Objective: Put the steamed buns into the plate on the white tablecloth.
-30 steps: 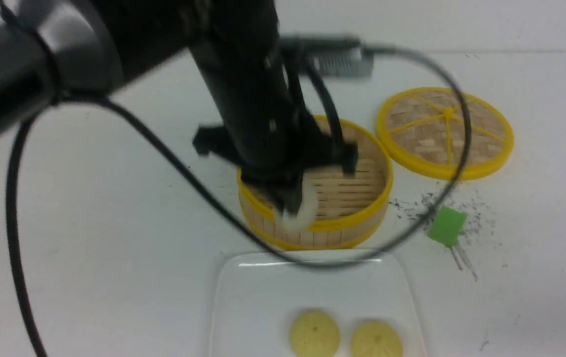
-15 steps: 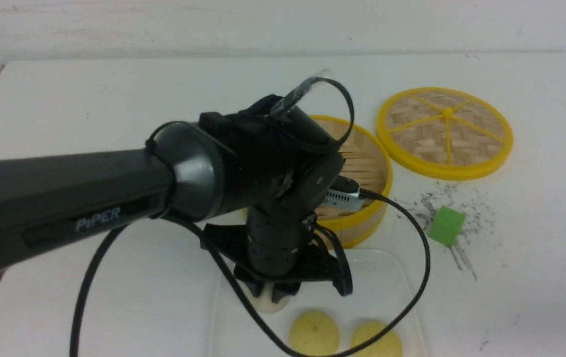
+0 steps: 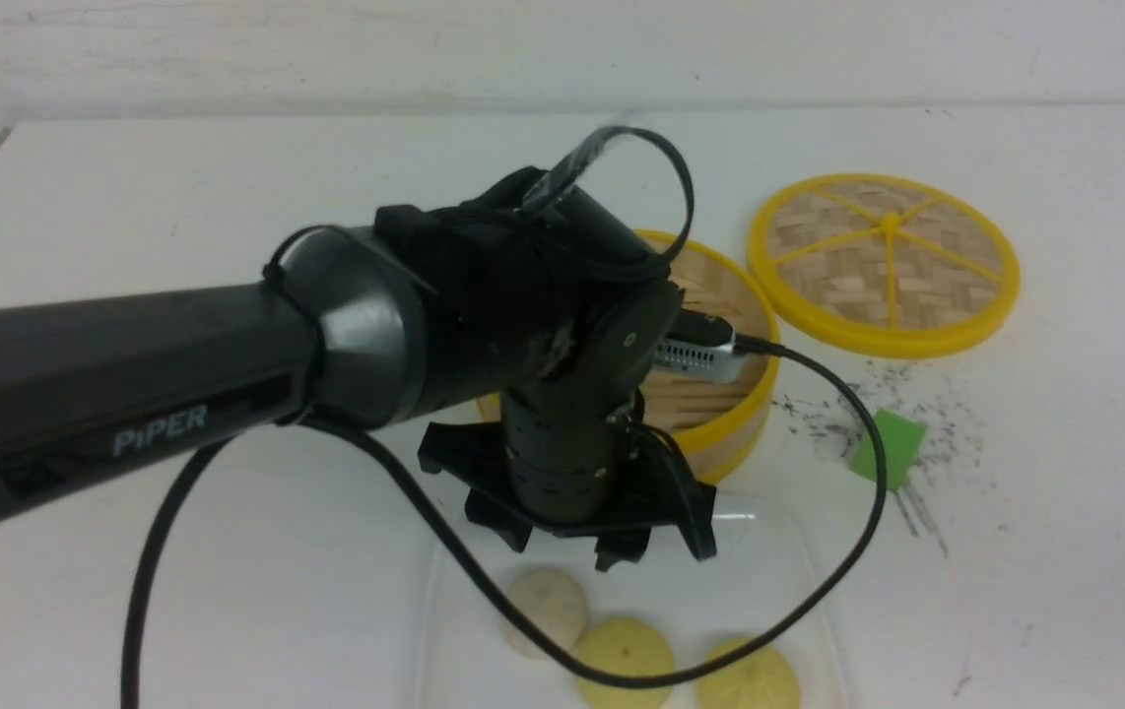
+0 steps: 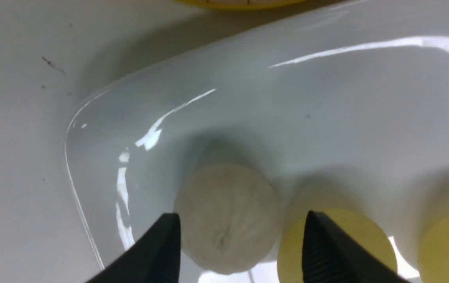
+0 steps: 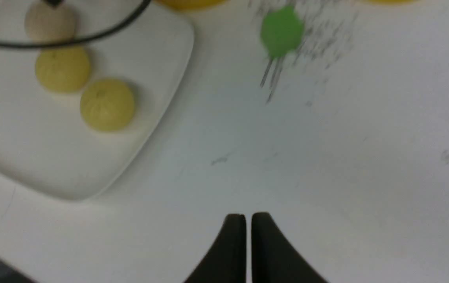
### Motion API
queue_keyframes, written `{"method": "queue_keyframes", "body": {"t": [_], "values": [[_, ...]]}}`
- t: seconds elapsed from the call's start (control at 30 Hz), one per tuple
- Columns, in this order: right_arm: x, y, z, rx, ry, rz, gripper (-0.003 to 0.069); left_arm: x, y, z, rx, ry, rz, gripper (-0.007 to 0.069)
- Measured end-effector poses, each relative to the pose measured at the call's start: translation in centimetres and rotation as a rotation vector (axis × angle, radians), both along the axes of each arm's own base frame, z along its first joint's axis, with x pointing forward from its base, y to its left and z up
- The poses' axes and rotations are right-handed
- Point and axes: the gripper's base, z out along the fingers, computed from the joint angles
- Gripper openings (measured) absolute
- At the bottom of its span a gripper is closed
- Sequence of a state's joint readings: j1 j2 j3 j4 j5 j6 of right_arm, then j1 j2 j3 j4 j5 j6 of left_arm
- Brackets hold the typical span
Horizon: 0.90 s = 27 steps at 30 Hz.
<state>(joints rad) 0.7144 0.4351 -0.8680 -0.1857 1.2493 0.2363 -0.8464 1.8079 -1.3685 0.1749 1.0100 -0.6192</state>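
Three steamed buns lie in the plate (image 3: 779,561) on the white tablecloth (image 3: 178,197): an off-white bun (image 3: 548,609) and two pale yellow buns (image 3: 625,675) (image 3: 748,681). My left gripper (image 3: 562,547) hangs open just above the off-white bun (image 4: 227,218), holding nothing. One of its fingers crosses in front of a yellow bun (image 4: 362,236). In the right wrist view my right gripper (image 5: 248,215) is shut and empty over bare tablecloth, to the side of the plate (image 5: 149,59). It does not show in the front view.
A yellow-rimmed bamboo basket (image 3: 730,305) stands just behind the plate, partly hidden by my left arm. Its woven lid (image 3: 886,264) lies at the back right. A green block (image 3: 886,448) sits on a patch of black specks right of the plate. A black cable loops over the plate.
My left gripper carried the off-white bun from the basket to the plate, opened and let it go. The bun now lies free beside the yellow ones, with the gripper slightly higher.
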Motion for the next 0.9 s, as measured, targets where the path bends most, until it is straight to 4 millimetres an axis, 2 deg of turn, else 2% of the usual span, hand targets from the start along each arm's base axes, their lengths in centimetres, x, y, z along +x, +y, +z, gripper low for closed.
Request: {"method": "queue_keyframes", "body": {"t": [0.07,0.13,0.2,0.27,0.37,0.53,0.6,0.73,0.9], "values": [[-1.6,-1.9,1.0,0.04,-0.109,-0.027,0.0047,0.0,0.0,0.1,-0.001,-0.001,0.0,0.0413],[-2.7,-3.2,1.0,0.072,-0.165,-0.044,0.0047,0.0,0.0,0.1,-0.001,-0.001,0.0,0.04],[-3.9,-4.3,0.1,0.13,-0.204,-0.071,0.005,0.0,0.0,0.1,-0.001,-0.001,0.0,0.0382],[-4.1,-4.4,-0.8,0.205,-0.247,-0.085,0.0052,0.0,0.0,0.1,-0.001,-0.001,0.001,0.0366],[-3.2,-3.4,-2.6,0.326,-0.383,-0.061,0.0055,0.0,0.0,0.1,-0.001,-0.001,0.001,0.0329],[-1.0,-1.1,-4.5,0.374,-0.572,0.015,0.0031,0.0,0.0,0.1,-0.002,-0.001,0.001,0.0265],[-0.8,-0.4,-4.6,0.436,-0.557,0.039,-0.0001,0.0,0.0,0.1,-0.002,-0.001,0.002,0.0243],[-1.0,0.3,-5.1,0.512,-0.447,0.067,-0.0016,0.0,0.0,0.1,-0.002,-0.001,0.002,0.0216],[-1.4,0.7,-6.3,0.402,-0.365,0.15,-0.0016,0.0,0.0,0.1,0.0,-0.003,0.001,0.0204]]}}
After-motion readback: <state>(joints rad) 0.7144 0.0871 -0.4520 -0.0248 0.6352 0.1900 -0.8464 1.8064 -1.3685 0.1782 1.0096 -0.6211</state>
